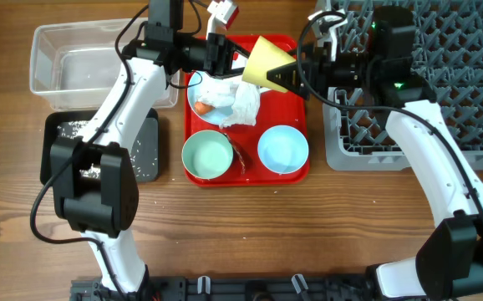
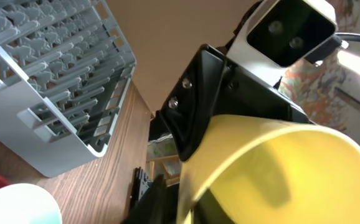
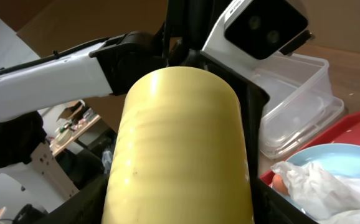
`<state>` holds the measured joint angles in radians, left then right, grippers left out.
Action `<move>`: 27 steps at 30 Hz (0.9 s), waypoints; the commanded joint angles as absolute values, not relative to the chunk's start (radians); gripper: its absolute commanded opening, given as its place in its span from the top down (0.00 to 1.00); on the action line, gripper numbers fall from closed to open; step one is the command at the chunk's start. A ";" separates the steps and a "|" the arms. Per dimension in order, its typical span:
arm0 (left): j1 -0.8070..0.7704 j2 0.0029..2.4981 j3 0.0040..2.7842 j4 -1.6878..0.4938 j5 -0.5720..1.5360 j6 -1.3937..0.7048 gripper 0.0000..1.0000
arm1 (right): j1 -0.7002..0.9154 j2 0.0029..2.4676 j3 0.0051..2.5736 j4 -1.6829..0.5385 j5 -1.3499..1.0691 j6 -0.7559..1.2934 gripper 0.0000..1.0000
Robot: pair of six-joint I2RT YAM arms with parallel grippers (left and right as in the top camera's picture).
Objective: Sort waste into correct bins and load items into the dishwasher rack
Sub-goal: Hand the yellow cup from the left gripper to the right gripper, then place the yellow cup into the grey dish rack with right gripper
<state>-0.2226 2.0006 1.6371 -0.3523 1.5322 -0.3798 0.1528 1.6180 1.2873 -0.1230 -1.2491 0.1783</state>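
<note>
The small yellow cup lies on its side in the air over the back of the red tray. My right gripper is shut on its narrow base, and the cup fills the right wrist view. My left gripper is at the cup's wide rim. In the left wrist view its fingers straddle the rim and appear shut on it. The pale blue plate holds a crumpled napkin and a carrot piece. The mint-green bowl and pale blue bowl stand on the tray.
The grey dishwasher rack stands at the right and also shows in the left wrist view. The clear tub is at the back left, with the black tray, scattered with rice grains, in front of it. The spoon is not seen.
</note>
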 commanded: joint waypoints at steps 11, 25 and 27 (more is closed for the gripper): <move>-0.209 1.978 1.638 -0.332 1.524 -0.367 0.72 | -0.068 1.631 1.301 -0.336 -1.358 0.080 0.38; -0.172 1.979 1.638 -0.614 0.905 -0.339 0.63 | -0.182 1.557 1.536 -1.311 -0.211 0.057 0.44; -0.172 1.979 1.638 -0.664 0.865 -0.316 0.64 | -0.182 1.560 1.536 -1.361 -0.105 0.086 0.44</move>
